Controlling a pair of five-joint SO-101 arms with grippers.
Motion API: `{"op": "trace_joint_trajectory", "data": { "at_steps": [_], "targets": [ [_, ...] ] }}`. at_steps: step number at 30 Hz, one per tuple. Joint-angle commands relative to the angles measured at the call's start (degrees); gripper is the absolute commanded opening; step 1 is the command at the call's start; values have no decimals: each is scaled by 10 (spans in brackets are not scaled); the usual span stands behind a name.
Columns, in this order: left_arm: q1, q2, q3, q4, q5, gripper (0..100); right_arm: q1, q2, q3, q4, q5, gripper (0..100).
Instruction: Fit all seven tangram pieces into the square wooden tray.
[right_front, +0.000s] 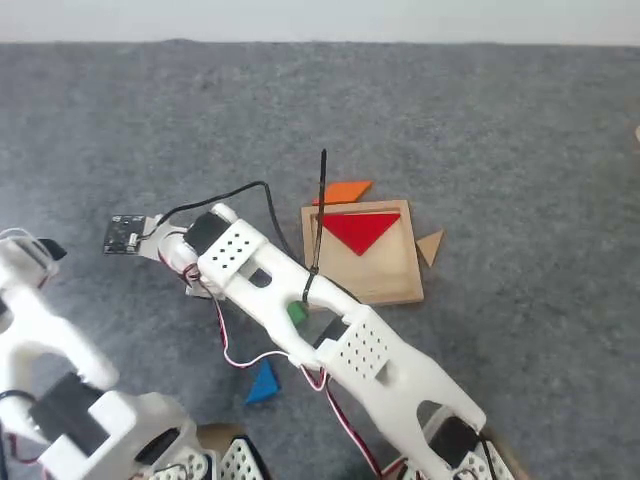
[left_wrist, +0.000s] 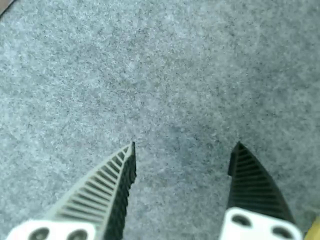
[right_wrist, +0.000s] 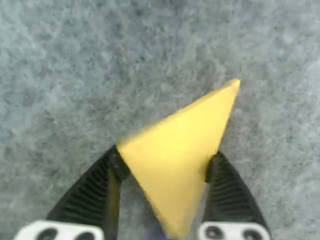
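a: where's the yellow triangle?
b: your right gripper has it pinched between its jaws, over the grey carpet, off the wooden tray. your left gripper is spread wide, holding nothing.
a: how will it handle?
b: likely light, stiff and smooth-edged. you're squeezing slanted edges, so it could pivot.
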Motion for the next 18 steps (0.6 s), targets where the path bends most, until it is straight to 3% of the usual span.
{"op": "trace_joint_trajectory", "data": {
  "at_steps": [1, 11, 18],
  "targets": [
    [-2, -8, -6, 2, -6, 295, -2, -3, -21, 21, -4, 43],
    [-2, -8, -6, 2, -6, 295, 22, 4, -185, 136, -4, 43],
    [-2, -8, -6, 2, -6, 295, 48, 5, -203, 141, -24, 43]
  ]
}}
